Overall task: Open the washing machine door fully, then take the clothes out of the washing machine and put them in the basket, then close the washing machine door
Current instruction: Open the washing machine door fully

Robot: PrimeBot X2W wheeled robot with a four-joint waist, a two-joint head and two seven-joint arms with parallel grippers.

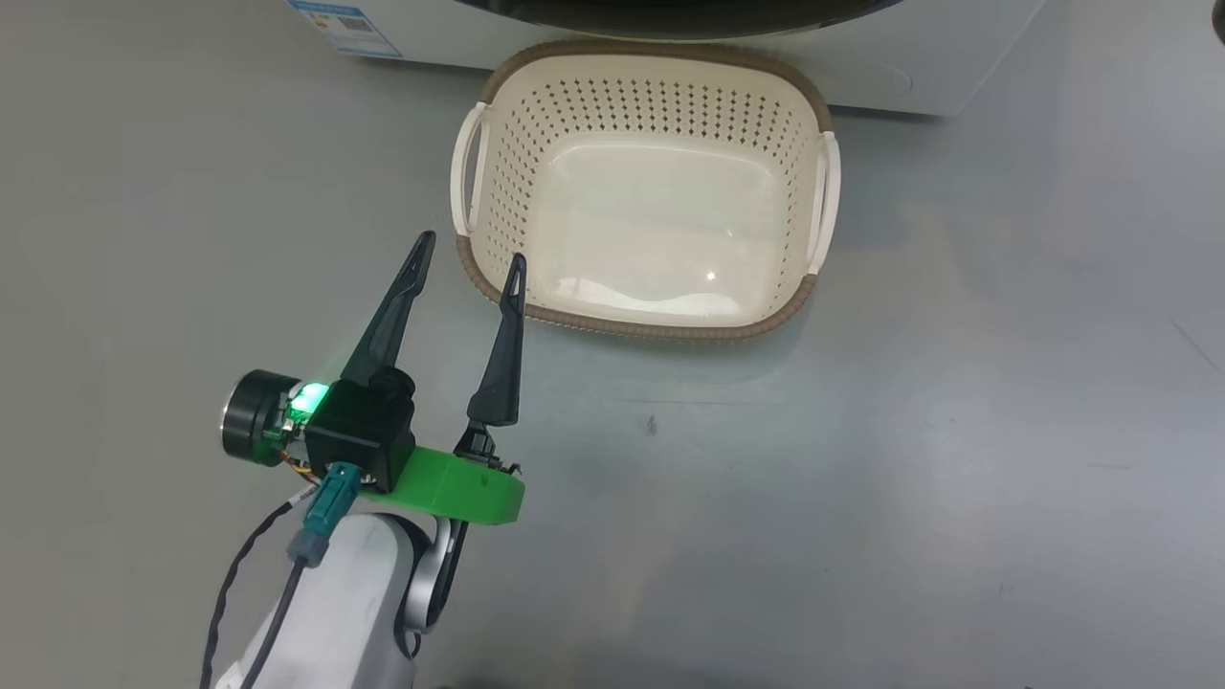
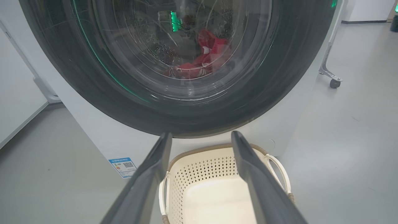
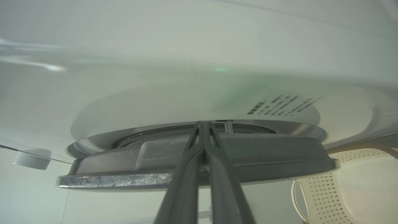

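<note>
The washing machine (image 2: 102, 140) fills the left wrist view, its door (image 2: 93, 77) a wide black rim around clear glass. Red clothes (image 2: 202, 59) lie in the drum behind the glass. The empty cream basket (image 1: 622, 325) stands on the floor just below the door. My left gripper (image 1: 471, 251) hovers open at the basket's near left corner, holding nothing, its fingers (image 2: 149, 174) pointing at the door's lower rim. In the right wrist view my right gripper (image 3: 203, 124) is shut. Its tips lie across the door's edge (image 3: 264, 155), at the seam with the machine's white front (image 3: 186, 46).
Grey floor spreads around the basket (image 2: 199, 168) on all sides but the washer's. A blue label sticker (image 1: 349, 24) sits low on the washer's front. A metal leg on a caster (image 2: 331, 74) stands to the washer's right. The basket's handle (image 3: 298, 199) shows beside my right fingers.
</note>
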